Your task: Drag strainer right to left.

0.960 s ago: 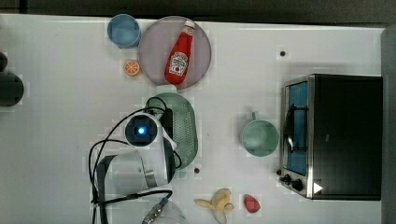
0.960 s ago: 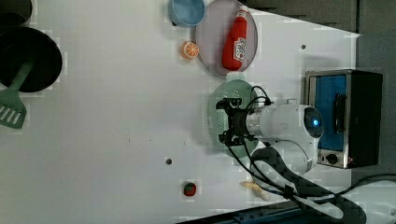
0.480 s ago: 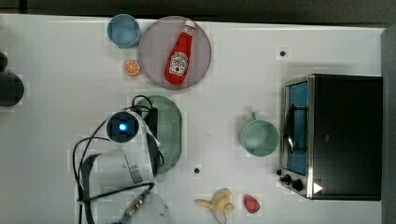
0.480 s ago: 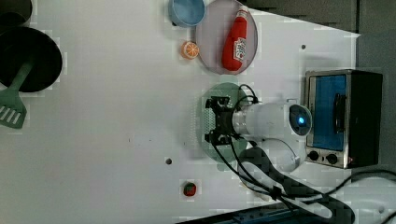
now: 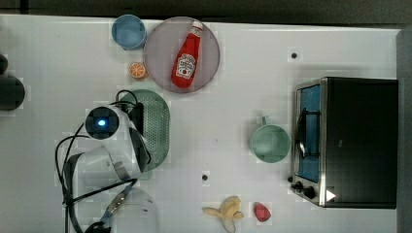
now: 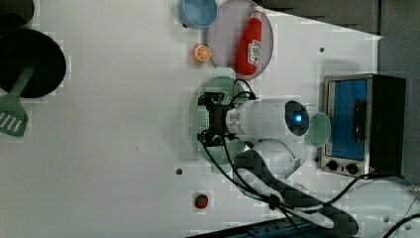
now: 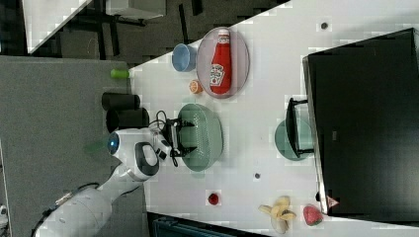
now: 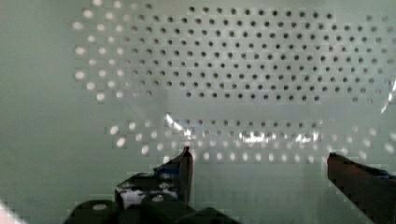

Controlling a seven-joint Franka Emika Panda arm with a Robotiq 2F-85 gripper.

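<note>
Sliding further toward the top view's left, strainer (image 5: 158, 127) under released pincer (image 8: 259, 161).

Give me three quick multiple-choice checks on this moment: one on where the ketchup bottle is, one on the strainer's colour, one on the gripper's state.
1. Where does the ketchup bottle lie?
A. On the grey plate
B. Inside the toaster oven
C. In the blue cup

2. What colour is the strainer?
A. Bright red
B. Pale green
C. Black

3. How does the gripper stand?
A. Shut on the mug's handle
B. Shut on the banana
C. Open, down inside the strainer's bowl

Answers:
1. A: in the top view the red bottle rests within the round plate's rim.
2. B: the top view and right view show a sage-green holed bowl.
3. C: the wrist view shows both fingers spread wide with the holed wall behind them.
</note>
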